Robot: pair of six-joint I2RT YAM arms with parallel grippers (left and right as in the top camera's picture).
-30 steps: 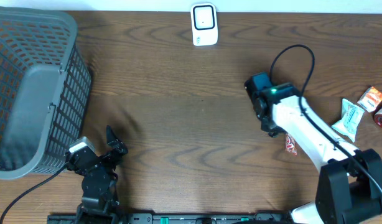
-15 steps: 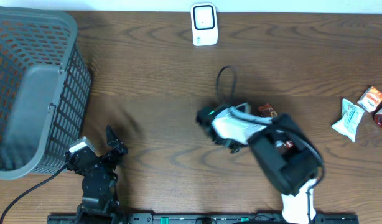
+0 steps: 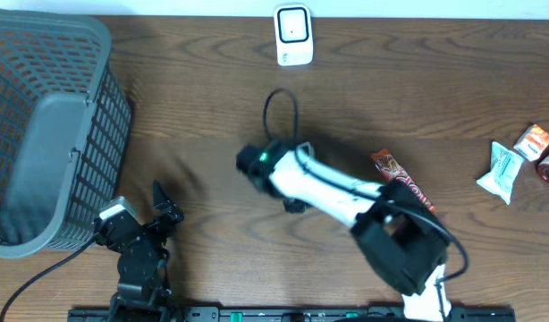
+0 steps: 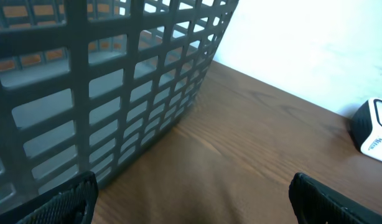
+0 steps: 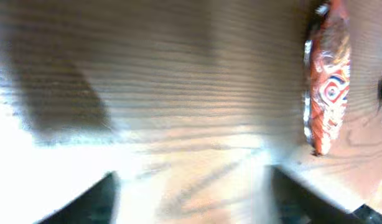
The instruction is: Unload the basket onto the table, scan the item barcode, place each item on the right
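Starting from the lower edge of the overhead view, the left gripper (image 3: pixel 164 204) is found at lower left, beside the grey plastic lattice basket (image 3: pixel 105 116). Its jaws are spread wide, with nothing but the dark brown wooden table (image 4: pixel 241 155) between them in the left wrist view.

Further up, right of centre, the long red-and-orange printed snack packet (image 3: pixel 402 182) lies flat on the table. Its long axis runs diagonally from upper left to lower right, and its lower end is partly hidden by the white right arm (image 3: pixel 333 190).

The right gripper (image 3: pixel 248 164) is located near the centre, so the packet lies to its right, back along the arm. In the blurred right wrist view the packet (image 5: pixel 328 81) is seen at upper right, standing lengthwise up the frame and wholly outside the jaws. The dark fingers (image 5: pixel 104 199) stand well apart with only bare wood between them. Nothing is held.

The right arm is judged much the nearer to the packet; the left gripper is well apart from it. A return to the right is judged necessary before any grasp.

At the top centre stands the small white barcode scanner (image 3: pixel 292 36), not yet approached by the packet.

Against the earlier frames, the right arm has been swung from the right side to the centre and its jaws have been parted. The packet's place appears unchanged, more of it now being uncovered. The left gripper has not moved.
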